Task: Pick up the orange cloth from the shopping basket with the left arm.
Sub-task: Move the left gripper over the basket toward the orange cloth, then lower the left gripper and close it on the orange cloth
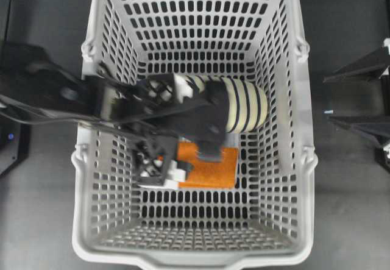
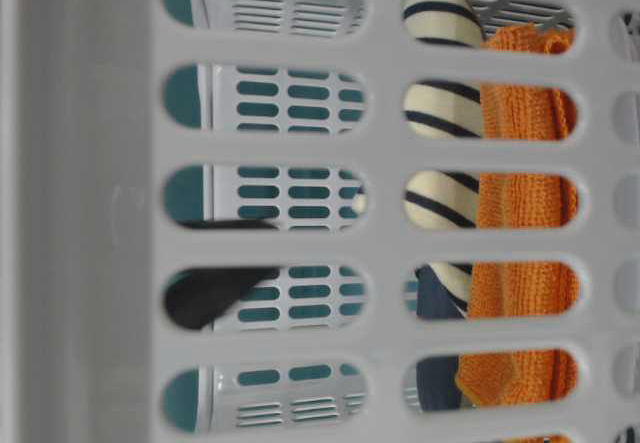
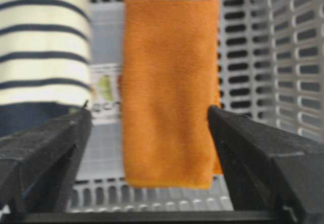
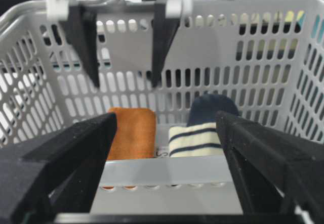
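Observation:
The orange cloth (image 1: 210, 171) lies flat as a folded rectangle on the floor of the grey shopping basket (image 1: 292, 178). The left arm (image 1: 116, 105) reaches in over the basket's left wall. In the left wrist view the cloth (image 3: 169, 87) shows between the two black fingers of my left gripper (image 3: 149, 112), which is open and holds nothing. Seen from the right wrist, the left gripper (image 4: 125, 82) hangs open above the cloth (image 4: 131, 133), not touching it. My right gripper (image 4: 166, 120) stands open outside the basket's right wall (image 1: 328, 98).
A navy and cream striped slipper (image 1: 244, 106) lies just beyond the cloth, close beside it (image 3: 43, 42). A clear plastic piece with a printed label (image 3: 106, 95) lies under them. Slotted basket walls (image 3: 283, 57) close in on all sides; the near rim (image 4: 167, 171) fronts the right gripper.

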Action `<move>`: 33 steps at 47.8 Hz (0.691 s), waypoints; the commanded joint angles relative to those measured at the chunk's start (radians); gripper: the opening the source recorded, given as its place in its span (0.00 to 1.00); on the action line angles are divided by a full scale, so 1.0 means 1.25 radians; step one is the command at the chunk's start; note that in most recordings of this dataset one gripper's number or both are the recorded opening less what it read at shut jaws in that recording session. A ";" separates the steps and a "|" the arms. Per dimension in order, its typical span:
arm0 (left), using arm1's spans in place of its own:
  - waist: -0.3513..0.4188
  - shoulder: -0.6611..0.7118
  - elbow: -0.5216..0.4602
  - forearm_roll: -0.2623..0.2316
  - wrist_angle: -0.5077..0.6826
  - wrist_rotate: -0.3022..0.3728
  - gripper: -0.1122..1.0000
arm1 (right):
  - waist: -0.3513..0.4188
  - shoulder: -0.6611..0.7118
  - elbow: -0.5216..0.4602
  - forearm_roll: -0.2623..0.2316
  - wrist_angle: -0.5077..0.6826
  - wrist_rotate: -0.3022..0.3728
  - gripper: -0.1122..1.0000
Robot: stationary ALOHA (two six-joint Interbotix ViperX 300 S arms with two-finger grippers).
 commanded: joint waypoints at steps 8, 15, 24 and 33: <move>-0.022 0.087 -0.033 0.002 0.010 -0.002 0.90 | -0.001 0.000 -0.013 0.004 -0.006 0.000 0.78; -0.025 0.117 -0.016 0.002 0.010 0.000 0.90 | -0.001 -0.001 -0.011 0.002 -0.005 0.001 0.78; -0.025 0.151 0.001 0.002 0.004 -0.001 0.89 | -0.001 -0.001 -0.006 0.004 -0.006 0.001 0.78; -0.023 0.161 0.015 0.002 0.004 -0.005 0.88 | -0.001 -0.002 0.000 0.004 -0.009 0.001 0.78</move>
